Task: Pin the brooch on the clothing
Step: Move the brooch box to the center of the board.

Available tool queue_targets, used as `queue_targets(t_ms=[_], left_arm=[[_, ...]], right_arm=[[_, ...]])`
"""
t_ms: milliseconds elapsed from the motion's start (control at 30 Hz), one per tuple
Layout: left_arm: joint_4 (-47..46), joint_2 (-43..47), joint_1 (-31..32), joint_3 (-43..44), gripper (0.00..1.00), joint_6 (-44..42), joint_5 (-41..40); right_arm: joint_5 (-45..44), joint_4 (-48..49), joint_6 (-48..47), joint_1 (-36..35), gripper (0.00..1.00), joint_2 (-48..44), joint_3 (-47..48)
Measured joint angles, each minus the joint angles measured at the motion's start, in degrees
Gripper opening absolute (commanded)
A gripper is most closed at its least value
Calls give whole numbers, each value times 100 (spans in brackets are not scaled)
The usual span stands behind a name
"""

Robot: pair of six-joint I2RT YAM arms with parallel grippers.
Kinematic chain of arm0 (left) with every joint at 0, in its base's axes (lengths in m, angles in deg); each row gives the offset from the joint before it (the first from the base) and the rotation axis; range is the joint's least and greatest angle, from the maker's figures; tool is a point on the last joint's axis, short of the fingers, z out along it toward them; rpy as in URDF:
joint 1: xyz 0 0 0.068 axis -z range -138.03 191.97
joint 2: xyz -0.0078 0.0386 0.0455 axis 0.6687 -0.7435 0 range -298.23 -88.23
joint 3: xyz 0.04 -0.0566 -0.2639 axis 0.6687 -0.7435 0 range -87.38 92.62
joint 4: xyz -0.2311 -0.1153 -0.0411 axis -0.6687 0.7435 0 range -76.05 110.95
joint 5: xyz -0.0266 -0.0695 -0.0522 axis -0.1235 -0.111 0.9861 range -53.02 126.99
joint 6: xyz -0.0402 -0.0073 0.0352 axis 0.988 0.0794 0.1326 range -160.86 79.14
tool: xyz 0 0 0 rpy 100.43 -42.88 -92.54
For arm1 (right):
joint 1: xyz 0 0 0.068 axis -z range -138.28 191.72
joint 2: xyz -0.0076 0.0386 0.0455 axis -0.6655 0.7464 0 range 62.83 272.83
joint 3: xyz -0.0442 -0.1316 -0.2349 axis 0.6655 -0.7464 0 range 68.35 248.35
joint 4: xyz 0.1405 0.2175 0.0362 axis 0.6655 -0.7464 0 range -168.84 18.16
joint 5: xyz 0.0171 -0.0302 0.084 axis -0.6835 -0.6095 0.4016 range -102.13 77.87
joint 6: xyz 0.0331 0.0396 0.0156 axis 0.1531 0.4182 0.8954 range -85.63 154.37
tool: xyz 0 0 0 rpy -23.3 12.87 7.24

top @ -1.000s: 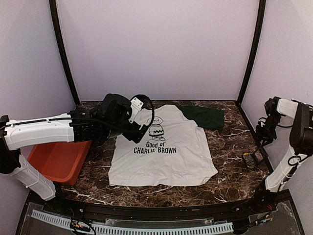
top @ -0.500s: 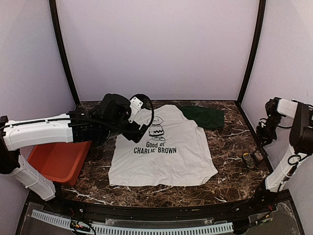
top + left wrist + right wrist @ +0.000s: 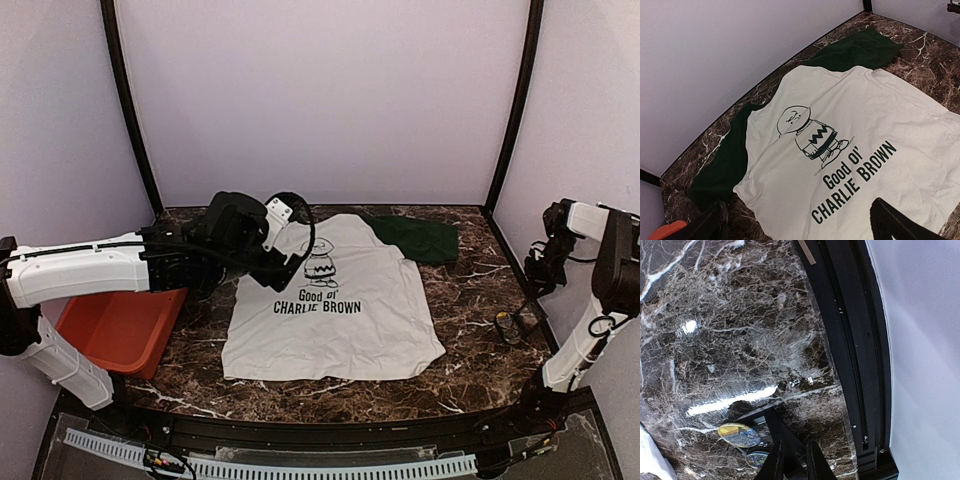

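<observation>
One brooch (image 3: 738, 435) lies beside the right gripper (image 3: 794, 465), fingers nearly together, hold unclear; left gripper (image 3: 799, 207) hangs spread wide above the shirt (image 3: 880, 115).

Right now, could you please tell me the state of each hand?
Left hand: open, holding nothing.
Right hand: fingers nearly together; whether it holds anything cannot be told.

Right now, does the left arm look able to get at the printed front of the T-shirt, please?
Probably yes: the left gripper hangs open right over the T-shirt, and nothing lies between them.
</observation>
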Motion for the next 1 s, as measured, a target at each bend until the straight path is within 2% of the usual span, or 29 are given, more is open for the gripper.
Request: queue_targets(t_ms=[1000], left_arm=[[0,0,4,-7,99,7,15]], right_arm=[[26,-61,2,-13,10,157,223]])
